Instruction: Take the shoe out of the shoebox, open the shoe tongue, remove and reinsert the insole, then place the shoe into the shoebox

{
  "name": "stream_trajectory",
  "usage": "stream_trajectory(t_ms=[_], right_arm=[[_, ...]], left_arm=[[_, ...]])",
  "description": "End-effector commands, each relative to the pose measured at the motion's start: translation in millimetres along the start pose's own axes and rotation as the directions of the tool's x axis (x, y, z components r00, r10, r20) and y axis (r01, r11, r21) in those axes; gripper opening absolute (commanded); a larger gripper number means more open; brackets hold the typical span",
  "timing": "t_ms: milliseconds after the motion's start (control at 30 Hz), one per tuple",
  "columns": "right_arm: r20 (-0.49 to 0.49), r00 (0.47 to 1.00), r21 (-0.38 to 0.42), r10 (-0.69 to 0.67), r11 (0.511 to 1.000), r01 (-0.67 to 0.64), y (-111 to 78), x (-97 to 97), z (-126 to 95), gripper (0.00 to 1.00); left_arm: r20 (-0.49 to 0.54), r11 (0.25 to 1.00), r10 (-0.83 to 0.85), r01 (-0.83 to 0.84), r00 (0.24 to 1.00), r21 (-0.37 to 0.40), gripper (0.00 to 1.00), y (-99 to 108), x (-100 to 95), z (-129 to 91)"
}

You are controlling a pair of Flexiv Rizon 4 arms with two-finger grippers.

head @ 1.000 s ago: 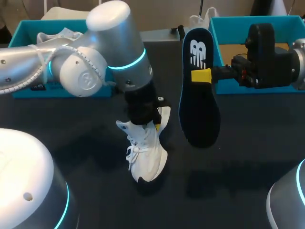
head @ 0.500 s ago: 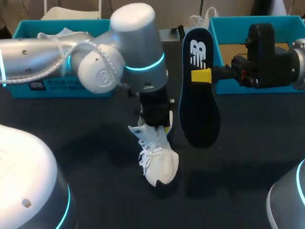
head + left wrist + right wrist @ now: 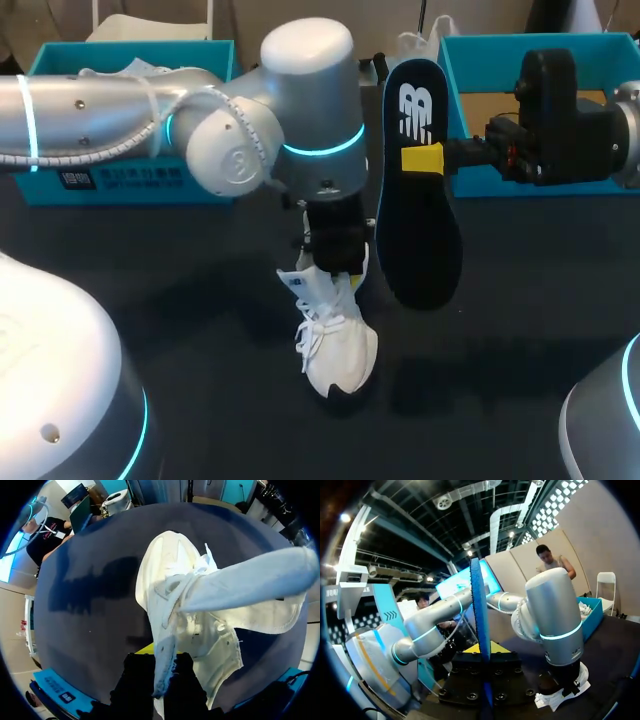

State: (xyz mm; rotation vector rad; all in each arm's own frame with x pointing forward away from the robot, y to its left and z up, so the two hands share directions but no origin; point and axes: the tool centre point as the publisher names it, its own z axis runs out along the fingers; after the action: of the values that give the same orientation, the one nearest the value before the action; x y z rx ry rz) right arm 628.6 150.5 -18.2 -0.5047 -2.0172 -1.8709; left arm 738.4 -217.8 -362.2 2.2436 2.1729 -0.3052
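Note:
A white shoe [image 3: 335, 335] stands on the dark table with its toe toward the front edge. My left gripper [image 3: 338, 262] is above its heel end, shut on the shoe's fabric rim. In the left wrist view the white shoe [image 3: 172, 580] lies ahead of the left gripper [image 3: 161, 672], with a strip of its fabric pinched between the black fingers. My right gripper [image 3: 424, 158] is shut on a black insole [image 3: 418, 215] and holds it upright just right of the shoe. The right wrist view shows that insole [image 3: 479, 605] edge-on between the right gripper's [image 3: 482, 652] fingers.
A teal shoebox [image 3: 130, 185] at the back left holds another white shoe [image 3: 110, 72]. A second teal shoebox [image 3: 455, 100] stands at the back right, behind my right arm. Dark bare table [image 3: 200, 320] lies left of the shoe.
My left arm has carried the shoe to the right, closer to the hanging insole. The right arm and the insole have stayed still.

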Motion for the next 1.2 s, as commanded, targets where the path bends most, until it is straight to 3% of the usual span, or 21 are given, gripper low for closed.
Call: stream_trajectory(t_ms=[33,567,600,633,667,700,867,1200], right_arm=[[0.0,1.0,0.0,0.0,1.0,0.0,0.7,-1.3,3,0.0],[0.0,1.0,0.0,0.0,1.0,0.0,0.7,-1.3,3,0.0],[0.0,1.0,0.0,0.0,1.0,0.0,0.7,-1.3,3,0.0],[0.0,1.0,0.0,0.0,1.0,0.0,0.7,-1.3,3,0.0],[0.0,1.0,0.0,0.0,1.0,0.0,0.7,-1.3,3,0.0],[0.0,1.0,0.0,0.0,1.0,0.0,0.7,-1.3,3,0.0],[0.0,1.0,0.0,0.0,1.0,0.0,0.7,-1.3,3,0.0],[0.0,1.0,0.0,0.0,1.0,0.0,0.7,-1.3,3,0.0]], left_arm=[[-0.021,1.0,0.004,-0.004,1.0,0.0,0.0,2,-10.4,11],[-0.006,0.998,-0.04,0.04,0.999,-0.04,0.0,14,-15.4,26],[0.003,0.998,-0.036,0.036,0.999,-0.045,0.25,14,-15.6,25],[0.012,0.998,-0.035,0.035,0.999,-0.048,0.73,14,-15.5,23],[0.025,0.998,-0.031,0.033,0.999,-0.05,0.95,14,-15.1,20],[0.038,0.998,-0.031,0.032,0.999,-0.051,1.0,15,-14.6,17],[0.135,0.995,-0.012,0.026,0.991,-0.101,1.0,12,-7.0,-12],[0.451,0.987,0.066,0.008,0.89,-0.161,1.0,13,6.1,-94]])
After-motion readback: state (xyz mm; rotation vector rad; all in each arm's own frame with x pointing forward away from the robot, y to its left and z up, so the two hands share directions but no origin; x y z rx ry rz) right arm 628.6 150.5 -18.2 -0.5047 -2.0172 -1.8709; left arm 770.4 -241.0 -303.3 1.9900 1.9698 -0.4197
